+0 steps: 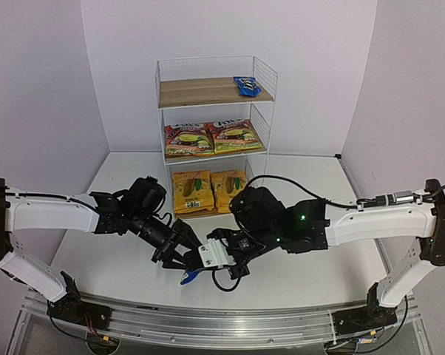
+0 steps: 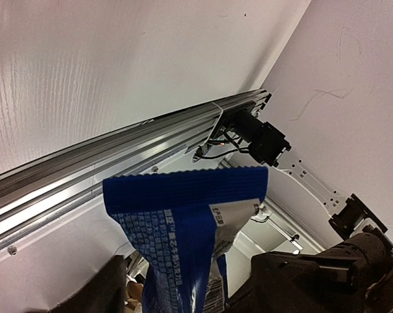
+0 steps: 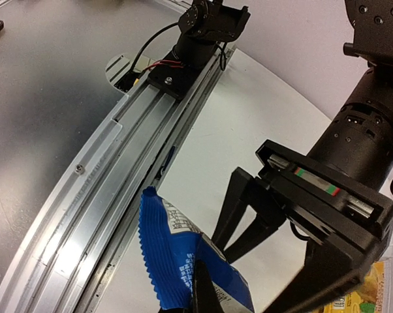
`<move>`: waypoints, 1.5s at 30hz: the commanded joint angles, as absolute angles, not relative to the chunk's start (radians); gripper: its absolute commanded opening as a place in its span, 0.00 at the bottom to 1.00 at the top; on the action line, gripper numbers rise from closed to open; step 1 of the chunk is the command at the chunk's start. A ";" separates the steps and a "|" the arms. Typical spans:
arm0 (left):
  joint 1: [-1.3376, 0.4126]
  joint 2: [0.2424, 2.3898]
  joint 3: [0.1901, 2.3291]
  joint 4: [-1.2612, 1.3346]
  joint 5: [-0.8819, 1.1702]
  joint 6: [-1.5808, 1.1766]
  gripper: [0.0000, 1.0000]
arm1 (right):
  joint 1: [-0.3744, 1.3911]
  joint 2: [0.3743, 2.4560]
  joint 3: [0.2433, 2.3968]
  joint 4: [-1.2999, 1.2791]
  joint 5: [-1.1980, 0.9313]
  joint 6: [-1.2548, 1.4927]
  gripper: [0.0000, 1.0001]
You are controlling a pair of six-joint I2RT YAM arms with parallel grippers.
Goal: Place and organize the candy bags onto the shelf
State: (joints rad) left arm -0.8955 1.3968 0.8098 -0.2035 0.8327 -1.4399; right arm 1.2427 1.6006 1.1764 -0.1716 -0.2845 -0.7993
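The left gripper [image 1: 177, 260] hangs low over the near middle of the table [image 1: 119, 274]. Its jaws are spread wide, and in the right wrist view their tips [image 3: 216, 240] sit just beside a blue packet [image 1: 191, 277] without clearly closing on it. Whether they touch it cannot be told. The blue packet is off the shelf, held in the air above the table's near edge, close to the metal rail [image 1: 230, 325]. In the left wrist view its crimped top edge stands up and tilts slightly.

Behind it, at the far middle of the table, stands the shelf [image 1: 161, 111]. Its bottom board holds two yellow bags [image 1: 191, 191] side by side. The middle board holds two red bags [image 1: 187, 138] side by side. The top board carries a second blue packet [image 1: 246, 86] at its right end.

The right gripper [image 1: 202, 268] meets the left one from the right. Its jaws look closed on the lower part of the blue packet, with one dark finger [image 3: 204, 287] pressed across the wrapper. The other finger is hidden.
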 commanded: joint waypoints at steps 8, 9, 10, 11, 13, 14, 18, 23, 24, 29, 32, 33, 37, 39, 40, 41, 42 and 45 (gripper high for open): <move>-0.891 1.247 1.070 -0.571 0.366 -1.012 1.00 | 1.218 1.399 1.203 -0.164 -0.085 -0.078 0.00; -0.891 1.220 1.085 -0.601 0.305 -0.992 1.00 | 1.198 1.382 1.199 -0.165 -0.084 0.034 0.00; -0.891 1.197 1.094 -0.613 0.269 -0.952 1.00 | 1.177 1.365 1.192 -0.166 -0.089 0.151 0.00; -0.891 1.164 1.088 -0.604 0.251 -0.918 1.00 | 1.138 1.352 1.181 -0.167 -0.120 0.265 0.00; -0.891 1.079 1.046 -0.533 0.255 -0.833 1.00 | 1.029 1.332 1.161 -0.167 -0.231 0.491 0.00; -0.891 1.031 1.003 -0.457 0.290 -0.783 1.00 | 0.968 1.330 1.156 -0.167 -0.311 0.594 0.00; -0.892 0.941 0.873 -0.165 0.502 -0.684 0.99 | 0.883 1.375 1.202 -0.167 -0.550 0.818 0.00; -0.893 1.001 0.854 -0.005 0.688 -0.661 0.94 | 0.878 1.460 1.267 -0.158 -0.696 0.970 0.00; -0.893 1.024 0.861 -0.004 0.712 -0.657 0.93 | 0.877 1.467 1.271 -0.154 -0.695 0.978 0.00; -0.894 1.107 0.891 -0.009 0.743 -0.632 0.87 | 0.877 1.476 1.274 -0.133 -0.668 1.001 0.00; -0.894 1.144 0.898 0.020 0.758 -0.645 0.83 | 0.878 1.485 1.263 -0.098 -0.675 1.023 0.00; -0.894 1.159 0.899 0.040 0.769 -0.656 0.81 | 0.878 1.489 1.259 -0.085 -0.676 1.032 0.00; -0.894 1.204 0.899 0.123 0.809 -0.715 0.69 | 0.878 1.501 1.240 -0.011 -0.679 1.059 0.00; -0.894 1.222 0.894 0.165 0.823 -0.746 0.65 | 0.878 1.509 1.241 0.031 -0.673 1.066 0.00; -0.894 1.231 0.891 0.184 0.832 -0.762 0.63 | 0.878 1.515 1.244 0.045 -0.672 1.067 0.00; -0.894 1.239 0.887 0.205 0.850 -0.780 0.59 | 0.877 1.520 1.247 0.054 -0.670 1.068 0.00; -0.894 1.243 0.880 0.226 0.862 -0.796 0.56 | 0.878 1.525 1.249 0.063 -0.667 1.069 0.00; -0.897 1.248 0.869 0.254 0.868 -0.826 0.41 | 0.877 1.536 1.254 0.082 -0.648 1.072 0.00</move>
